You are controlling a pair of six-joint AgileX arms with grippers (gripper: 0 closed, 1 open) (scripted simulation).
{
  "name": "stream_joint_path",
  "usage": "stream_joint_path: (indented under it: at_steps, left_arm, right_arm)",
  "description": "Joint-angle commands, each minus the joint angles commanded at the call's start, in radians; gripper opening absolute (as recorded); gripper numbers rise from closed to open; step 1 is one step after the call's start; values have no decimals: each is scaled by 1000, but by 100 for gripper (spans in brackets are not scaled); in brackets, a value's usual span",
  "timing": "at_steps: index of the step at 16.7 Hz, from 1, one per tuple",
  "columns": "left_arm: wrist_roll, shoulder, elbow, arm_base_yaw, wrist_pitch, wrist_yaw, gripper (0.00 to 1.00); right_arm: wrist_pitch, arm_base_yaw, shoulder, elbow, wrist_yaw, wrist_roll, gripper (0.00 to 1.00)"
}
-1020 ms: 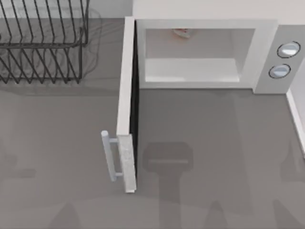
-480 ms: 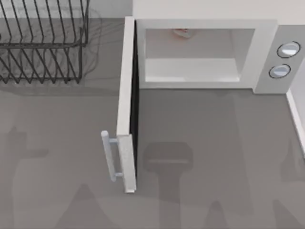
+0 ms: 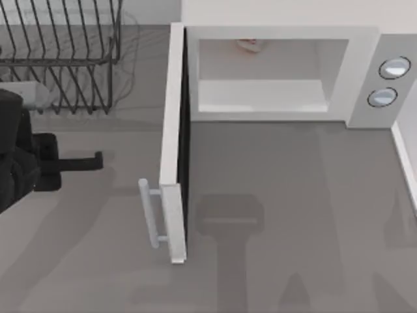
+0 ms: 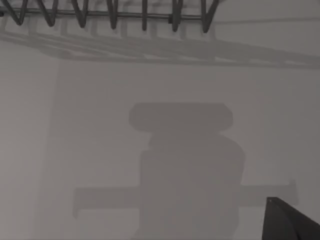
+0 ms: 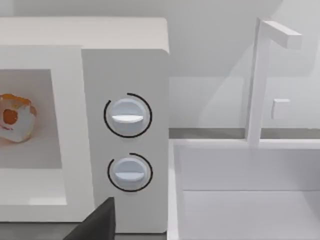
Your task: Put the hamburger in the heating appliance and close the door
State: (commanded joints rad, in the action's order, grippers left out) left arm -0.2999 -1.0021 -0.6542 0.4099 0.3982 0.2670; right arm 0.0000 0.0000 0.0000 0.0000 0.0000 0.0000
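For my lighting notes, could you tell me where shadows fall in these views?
Top view: soft arm-shaped shadows on the table, one right of the open door; the left gripper shadows the table below it. Left wrist view: a gripper-shaped shadow under the dish rack.

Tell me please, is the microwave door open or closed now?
Open. The door stands swung out from the microwave, edge-on toward the table front, and the cavity is exposed with the hamburger inside. The left gripper is beside it, not touching.
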Motion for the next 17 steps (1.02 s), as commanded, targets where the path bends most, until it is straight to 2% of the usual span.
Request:
stream_joint_path:
  at_steps: [2,5,13,17]
  left_arm:
    - [-54,-47,-63,101,78,71,0]
    - [-108,-70,-118,174,153,114,0]
    - [-120,-90,-111,176,153,120,0]
    - [-119,-142,-5,176,5,121,0]
  right_arm:
    - [0,0,0,0,0,0,100]
    - [0,0,0,0,0,0,100]
    - [0,0,0,0,0,0,100]
    - [0,0,0,0,0,0,100]
